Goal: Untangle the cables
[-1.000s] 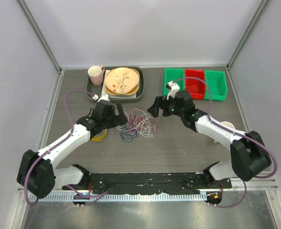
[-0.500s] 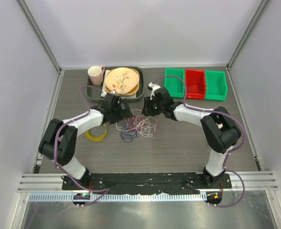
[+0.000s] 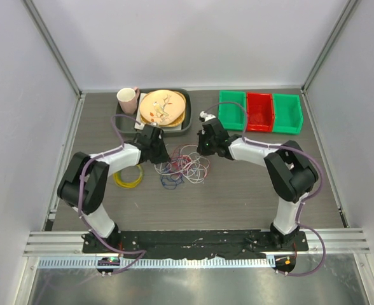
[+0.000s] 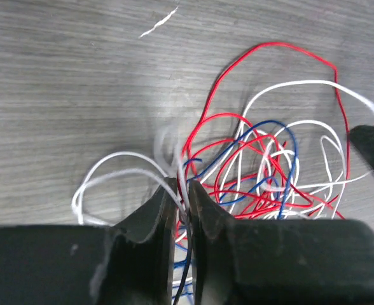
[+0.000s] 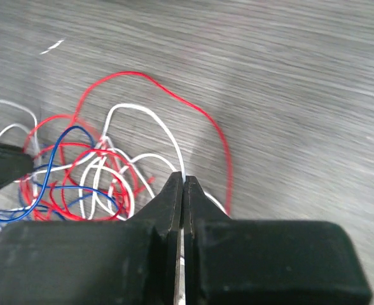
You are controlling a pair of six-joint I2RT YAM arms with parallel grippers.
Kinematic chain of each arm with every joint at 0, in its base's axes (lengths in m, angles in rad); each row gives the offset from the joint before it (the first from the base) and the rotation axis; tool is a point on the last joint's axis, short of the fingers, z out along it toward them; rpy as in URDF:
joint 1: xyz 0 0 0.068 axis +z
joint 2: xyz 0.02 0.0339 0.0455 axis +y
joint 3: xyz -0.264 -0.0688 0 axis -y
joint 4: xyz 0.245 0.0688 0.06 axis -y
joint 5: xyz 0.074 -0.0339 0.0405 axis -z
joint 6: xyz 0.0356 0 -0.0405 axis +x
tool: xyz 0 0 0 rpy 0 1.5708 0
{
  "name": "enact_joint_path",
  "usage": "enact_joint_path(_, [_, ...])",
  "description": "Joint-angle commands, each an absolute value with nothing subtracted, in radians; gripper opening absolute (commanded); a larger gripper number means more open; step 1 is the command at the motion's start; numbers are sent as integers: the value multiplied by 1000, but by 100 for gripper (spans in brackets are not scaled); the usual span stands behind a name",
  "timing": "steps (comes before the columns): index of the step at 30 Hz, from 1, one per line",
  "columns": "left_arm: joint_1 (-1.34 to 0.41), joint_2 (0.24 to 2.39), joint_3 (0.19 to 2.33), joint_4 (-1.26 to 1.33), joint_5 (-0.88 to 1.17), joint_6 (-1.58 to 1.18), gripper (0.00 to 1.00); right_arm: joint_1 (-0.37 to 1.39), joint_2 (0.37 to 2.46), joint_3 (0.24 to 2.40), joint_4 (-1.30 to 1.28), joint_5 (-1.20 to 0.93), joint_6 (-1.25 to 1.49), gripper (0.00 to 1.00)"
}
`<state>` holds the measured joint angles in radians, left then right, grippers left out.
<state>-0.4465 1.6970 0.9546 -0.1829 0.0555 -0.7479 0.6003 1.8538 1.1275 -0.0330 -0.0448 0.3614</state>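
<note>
The cables point(image 3: 184, 164) lie as a tangle of thin red, white and dark blue loops on the table between the two arms. My left gripper point(image 3: 163, 150) is at the tangle's left edge. In the left wrist view the left gripper point(image 4: 182, 187) is closing on a white and a dark strand of the cables point(image 4: 263, 171). My right gripper point(image 3: 203, 147) is at the tangle's upper right edge. In the right wrist view the right gripper point(image 5: 182, 179) is shut on a white cable point(image 5: 165, 130) that loops away from its tips.
A yellow wire ring point(image 3: 129, 177) lies just left of the tangle. Behind it a dark tray point(image 3: 189, 108) holds plates point(image 3: 163, 107), with a pink mug point(image 3: 128, 99) at its left end. Green and red bins point(image 3: 259, 112) stand at the back right.
Both arms came down to the tangle. Both grippers, open a second ago, went to strands at its left and right edges; the right has closed, the left is still closing.
</note>
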Motion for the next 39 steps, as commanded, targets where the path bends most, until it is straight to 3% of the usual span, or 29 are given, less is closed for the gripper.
enact_joint_path(1, [-443,1551,919,-227,-29,-741,15,601,1651,1109,-106,345,348,1])
enact_joint_path(8, [-420,1255,827,-438,-274,-805,14,494,1257,941,-267,754,423,1])
enact_joint_path(15, [-400,1026,827,-644,-482,-844,16,203,875,841,-350,718,463,1])
enact_joint_path(17, [-400,988,831,-660,-498,-847,13,198,839,841,-353,718,459,1])
enact_joint_path(19, [-399,973,833,-687,-529,-867,0,193,824,850,-365,715,450,1])
enact_joint_path(24, [-393,969,863,-768,-621,-883,0,183,827,900,-400,819,433,1])
enact_joint_path(28, [-387,966,876,-767,-576,-862,2,160,839,1007,-416,755,405,1])
enact_joint_path(30, [-387,966,847,-633,-442,-783,13,160,848,1054,-366,593,338,1])
enact_joint_path(31, [-387,968,836,-579,-267,-711,33,160,851,1075,-347,380,315,1])
enact_joint_path(33, [-388,989,813,-412,-70,-634,60,160,874,1147,-313,188,281,1])
enact_joint_path(34, [-390,1003,808,-353,62,-600,81,160,885,1204,-302,87,282,1])
enact_joint_path(35, [-394,1018,810,-272,244,-548,93,160,896,1232,-292,-78,285,1])
enact_joint_path(36, [-417,1034,833,-246,329,-520,99,160,926,1264,-272,-168,297,1])
enact_joint_path(37, [-440,1064,845,-221,384,-479,100,160,943,1297,-261,-236,313,1])
enact_joint_path(39, [-561,1095,897,-193,320,-350,100,161,992,1400,-239,-423,339,1])
